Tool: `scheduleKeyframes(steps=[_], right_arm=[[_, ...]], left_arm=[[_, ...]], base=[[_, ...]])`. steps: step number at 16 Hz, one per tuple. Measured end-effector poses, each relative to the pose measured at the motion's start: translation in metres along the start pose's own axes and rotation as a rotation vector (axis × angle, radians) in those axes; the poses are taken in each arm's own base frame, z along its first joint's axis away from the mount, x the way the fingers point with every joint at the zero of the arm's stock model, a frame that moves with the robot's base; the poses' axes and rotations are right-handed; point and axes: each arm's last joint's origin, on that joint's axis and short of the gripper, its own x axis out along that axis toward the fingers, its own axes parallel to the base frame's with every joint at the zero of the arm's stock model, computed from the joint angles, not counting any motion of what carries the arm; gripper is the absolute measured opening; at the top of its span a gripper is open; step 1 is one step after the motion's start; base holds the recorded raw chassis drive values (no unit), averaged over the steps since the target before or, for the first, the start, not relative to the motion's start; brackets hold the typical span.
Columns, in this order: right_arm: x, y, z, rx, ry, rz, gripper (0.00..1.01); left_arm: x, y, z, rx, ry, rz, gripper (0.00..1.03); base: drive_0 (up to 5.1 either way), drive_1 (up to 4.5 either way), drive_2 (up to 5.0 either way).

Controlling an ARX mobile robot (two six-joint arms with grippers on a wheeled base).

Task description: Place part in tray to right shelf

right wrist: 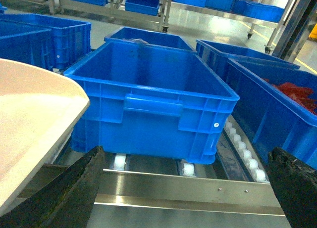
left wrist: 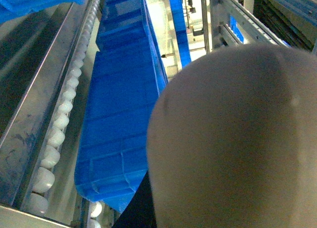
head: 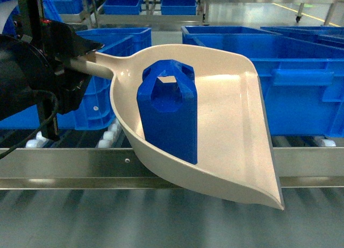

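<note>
I hold the tray (head: 231,124) by its long handle (head: 94,65) in my left gripper (head: 67,62), pinched tight around it, so the scoop hangs out over the right shelf's steel front rail (head: 64,164). The tray tilts toward its lip, which points down and away from the handle; my guess is that this slope is meant to let the load slide off. The blue part (head: 167,111) stands upright inside the scoop, against the wall nearest the rail, not yet out.

My right gripper (right wrist: 190,198) is spread wide and empty, its two fingers (right wrist: 74,193) framing the rail from above, apparently waiting clear of the pour.

Beyond the rail, an open blue crate (right wrist: 153,97) sits on the white rollers (right wrist: 119,161), its rim behind the tray. That open top looks like the roomiest landing spot; the rail itself is narrow, and the part could bounce off it.
</note>
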Motion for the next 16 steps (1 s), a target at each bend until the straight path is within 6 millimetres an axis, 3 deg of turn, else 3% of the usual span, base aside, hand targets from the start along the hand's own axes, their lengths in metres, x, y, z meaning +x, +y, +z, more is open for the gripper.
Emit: scheduleKeyframes(steps=[8,16], right_arm=[[0.0,0.0,0.0,0.0,0.0,0.0,0.98],[0.0,0.0,0.0,0.0,0.0,0.0,0.98]], left_arm=[[0.0,0.0,0.0,0.013,-0.01,-0.002,0.18],[0.0,0.005,0.029,0.105,-0.067,-0.008,0.18]], base=[[0.0,0.0,0.0],[0.0,0.0,0.0]])
